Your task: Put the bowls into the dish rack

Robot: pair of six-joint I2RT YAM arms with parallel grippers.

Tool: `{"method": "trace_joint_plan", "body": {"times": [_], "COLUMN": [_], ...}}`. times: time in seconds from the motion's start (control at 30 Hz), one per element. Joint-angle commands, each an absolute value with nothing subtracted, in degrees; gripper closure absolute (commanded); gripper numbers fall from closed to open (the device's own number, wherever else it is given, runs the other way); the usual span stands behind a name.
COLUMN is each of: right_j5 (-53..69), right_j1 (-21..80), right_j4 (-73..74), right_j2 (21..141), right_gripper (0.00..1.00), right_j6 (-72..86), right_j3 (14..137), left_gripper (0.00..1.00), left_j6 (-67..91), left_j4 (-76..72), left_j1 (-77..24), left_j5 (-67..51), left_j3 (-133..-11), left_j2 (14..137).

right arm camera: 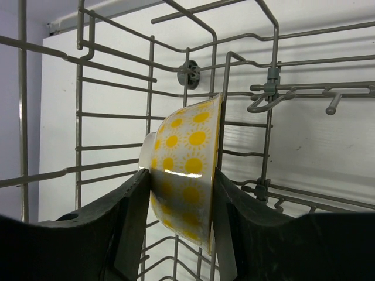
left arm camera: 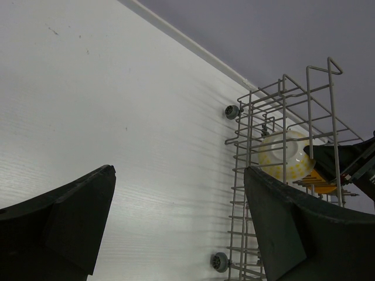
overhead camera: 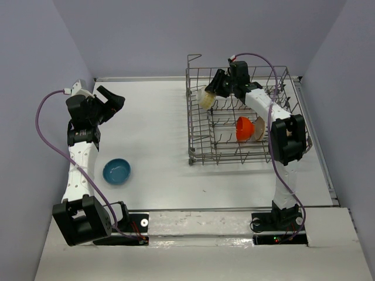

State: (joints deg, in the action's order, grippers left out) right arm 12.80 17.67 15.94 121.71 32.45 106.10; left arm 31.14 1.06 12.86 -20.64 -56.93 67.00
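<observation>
The grey wire dish rack (overhead camera: 195, 125) stands at the back right of the table. My right gripper (overhead camera: 214, 89) is opening around the white bowl with yellow flowers (overhead camera: 205, 98), which stands on edge inside the rack's far left corner. In the right wrist view the fingers (right arm camera: 132, 216) are parted around this bowl (right arm camera: 188, 153) among the rack wires (right arm camera: 111, 115). An orange-red bowl (overhead camera: 244, 129) stands in the rack with a yellow-tan bowl (overhead camera: 259, 128) behind it. A blue bowl (overhead camera: 117, 171) sits on the table at the left. My left gripper (overhead camera: 109, 99) is open and empty, raised beyond the blue bowl. The plain white bowl is not visible.
The left wrist view shows bare white table between my open left gripper (left arm camera: 179, 225), the rack's side (left arm camera: 251, 175) with two small wheels (left arm camera: 232, 111), and the flower bowl (left arm camera: 285, 154) behind the wires. Grey walls enclose the table on three sides.
</observation>
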Motion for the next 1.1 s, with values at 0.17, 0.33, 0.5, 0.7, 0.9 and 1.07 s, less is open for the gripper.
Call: {"method": "trace_joint_plan", "body": {"times": [0.17,0.33,0.5,0.7,0.9,1.07], "right_j5": [3.5,4.7,6.6,5.9,5.3,4.1], "right_j1": [15.7,15.7,15.7,16.3,17.4,18.0], "right_j4": [22.4,23.1,25.0,27.2,28.3,28.7], "right_j2": [123.0,123.6,124.7,125.8,126.5,126.5], "right_gripper": [0.52,0.51,0.47,0.45,0.44,0.44], "right_j6": [26.3,25.8,24.5,22.8,21.4,20.7], "right_j3": [106.3,107.4,109.1,111.4,113.1,113.7], "left_gripper": [0.01,0.01,0.01,0.01,0.01,0.01], "left_j6": [30.8,30.8,30.8,30.8,30.8,30.8], "left_j4": [-1.8,-1.8,-1.8,-1.8,-1.8,-1.8], "left_j1": [13.2,13.2,13.2,13.2,13.2,13.1], "left_j5": [-21.7,-21.7,-21.7,-21.7,-21.7,-21.7], "left_j3": [-56.8,-56.7,-56.8,-56.7,-56.7,-56.7], "left_j2": [66.5,66.5,66.4,66.4,66.4,66.5]}}
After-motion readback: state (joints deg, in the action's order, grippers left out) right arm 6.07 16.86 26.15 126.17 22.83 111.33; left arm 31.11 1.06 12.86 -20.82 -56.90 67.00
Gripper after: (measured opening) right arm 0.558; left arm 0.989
